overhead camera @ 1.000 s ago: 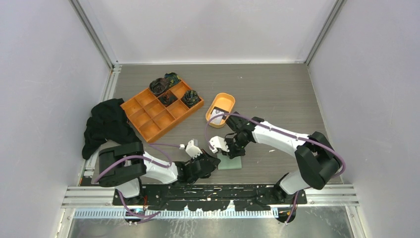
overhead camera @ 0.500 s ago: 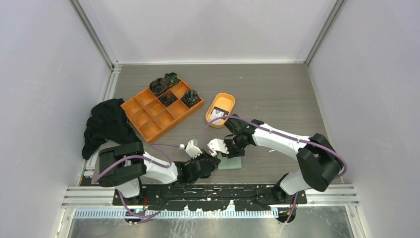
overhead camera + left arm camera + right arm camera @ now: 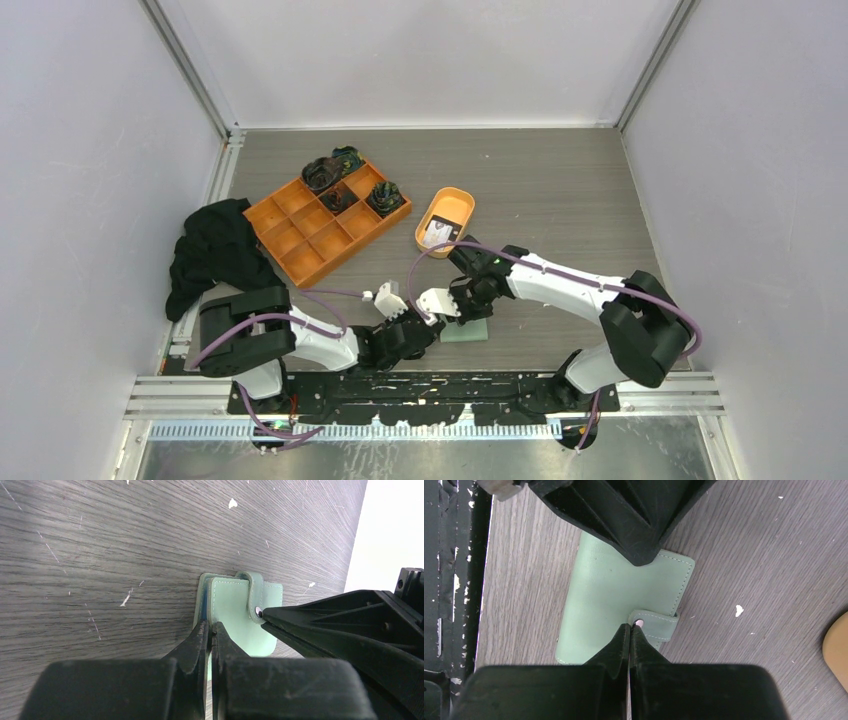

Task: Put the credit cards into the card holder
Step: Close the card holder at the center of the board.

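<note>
**Card holder closed, cards not yet in**

The card holder lies flat on the table near its front edge, between the two arms. It is folded closed with its tab fastened over the snap. The right gripper is clenched on nothing, its joined tips resting right at the snap. The left gripper is likewise clenched, tips at the holder's edge to one side of the tab. Whether a cover is pinched between them I cannot tell. A credit card, white with a dark patch, lies in the oval orange dish, farther back and well apart from the holder. How many cards lie there is too small to tell.

By my reading, nothing is stowed yet. The holder has to be unsnapped and opened, then the cards fetched and slid into its pockets.

Only the top view shows the card in its dish, the orange compartment tray and the black cloth. Only the wrist views show the snap, the stitching and how the tips meet the holder.
</note>
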### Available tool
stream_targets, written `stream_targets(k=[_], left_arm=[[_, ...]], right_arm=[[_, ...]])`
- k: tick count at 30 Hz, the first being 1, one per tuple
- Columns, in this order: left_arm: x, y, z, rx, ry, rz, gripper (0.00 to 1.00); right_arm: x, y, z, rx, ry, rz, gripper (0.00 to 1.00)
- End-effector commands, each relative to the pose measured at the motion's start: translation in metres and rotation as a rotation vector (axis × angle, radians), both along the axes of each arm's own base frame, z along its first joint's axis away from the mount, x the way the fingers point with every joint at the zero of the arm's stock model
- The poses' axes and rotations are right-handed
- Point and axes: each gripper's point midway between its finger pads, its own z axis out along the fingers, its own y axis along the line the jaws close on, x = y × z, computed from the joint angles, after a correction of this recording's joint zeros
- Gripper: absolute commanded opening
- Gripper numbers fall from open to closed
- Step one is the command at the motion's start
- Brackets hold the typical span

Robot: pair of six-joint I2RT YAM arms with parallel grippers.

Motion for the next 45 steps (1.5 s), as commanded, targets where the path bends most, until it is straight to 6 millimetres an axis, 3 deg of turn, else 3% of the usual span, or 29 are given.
stream_targets(k=[1,33,41,45], left_arm=[[-0.014,0.038,-0.048,0.214,0.050,-0.035,0.00],[-0.012,0.038,-0.048,0.185,0.014,-0.049,0.00],[-0.013,0.037,-0.055,0.151,-0.017,-0.076,0.00],[-0.013,0.039,-0.056,0.148,-0.030,-0.083,0.00]], right_arm=[[-0.008,-0.005,0.003,-0.011,-0.024,0.054,0.01],[-0.033,-0.011,-0.031,-0.231,-0.051,0.197,0.01],[-0.028,-0.003,-0.029,-0.233,-0.055,0.142,0.01],[-0.018,0.001,-0.013,-0.153,-0.047,0.055,0.27]])
